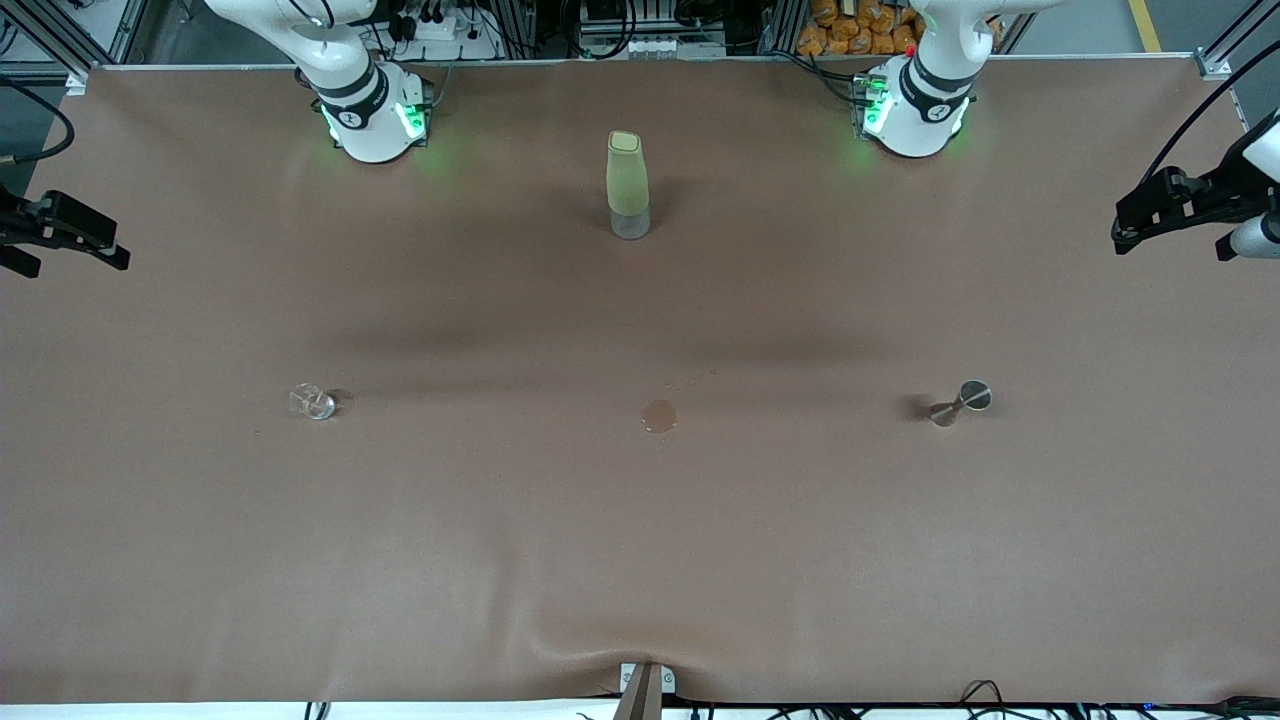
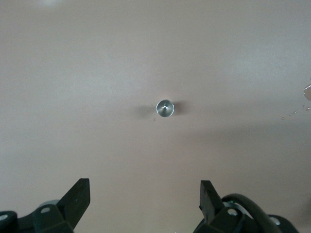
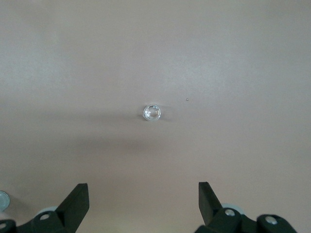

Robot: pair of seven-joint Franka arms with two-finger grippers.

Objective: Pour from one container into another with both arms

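Surroundings: a tall olive-green bottle (image 1: 628,183) with a clear base stands upright in the upper middle of the front frame, between my two bases and well apart from both small vessels. A round damp mark (image 1: 659,416) with a few droplets lies at the centre of the frame, between cup and jigger. Nothing stands between either vessel and me.
Table: the brown cloth (image 1: 640,560) is matte and smooth, with a soft ripple along its lower edge.
Glass cup: my tiny clear glass cup (image 1: 313,402) sits at middle left of the front frame, toward my right arm's end; transparent, thick-based, a bright round rim in the right wrist view (image 3: 151,112).
Jigger: the shiny steel jigger (image 1: 959,403), two cones joined at a narrow waist, stands at middle right, toward my left arm's end; from my left wrist a polished circle (image 2: 165,108).
Left gripper: my left gripper (image 2: 145,196) hangs high over the jigger, black fingers spread wide, empty.
Right gripper: my right gripper (image 3: 144,196) hangs high over the cup, fingers likewise parted, holding nothing.
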